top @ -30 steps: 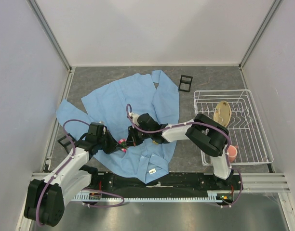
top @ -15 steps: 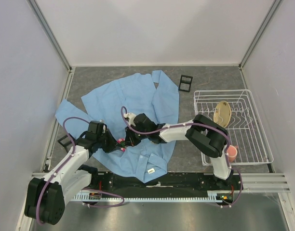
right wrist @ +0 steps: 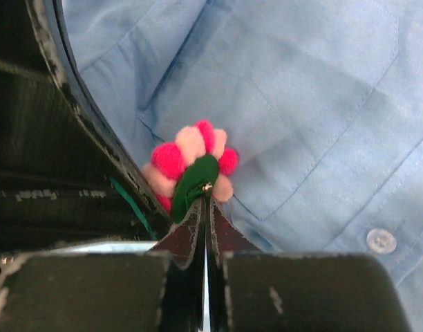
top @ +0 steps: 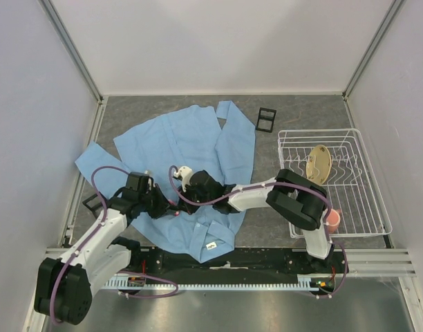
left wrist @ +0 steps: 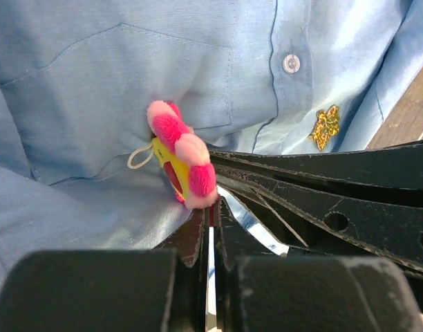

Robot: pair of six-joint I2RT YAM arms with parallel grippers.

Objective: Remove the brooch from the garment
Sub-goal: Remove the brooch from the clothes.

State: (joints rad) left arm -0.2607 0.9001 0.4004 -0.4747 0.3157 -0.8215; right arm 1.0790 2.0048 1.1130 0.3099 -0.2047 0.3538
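Note:
The light blue garment lies spread on the grey table, its chest pocket filling both wrist views. The brooch, pink petals round a yellow centre, stands on edge against the pocket. The right wrist view shows its green back. My left gripper is shut on the brooch's lower edge. Coming in from the other side, my right gripper is shut on the green backing. In the top view the left gripper and the right gripper meet tip to tip over the shirt front.
A white wire rack at the right holds a tan plate, with a pink cup at its near corner. A black square frame lies behind the shirt. On the shirt are a gold emblem and a button.
Both grippers have stayed nearly in place with the brooch between them. The shirt has been dragged left, and the right arm reaches further across.

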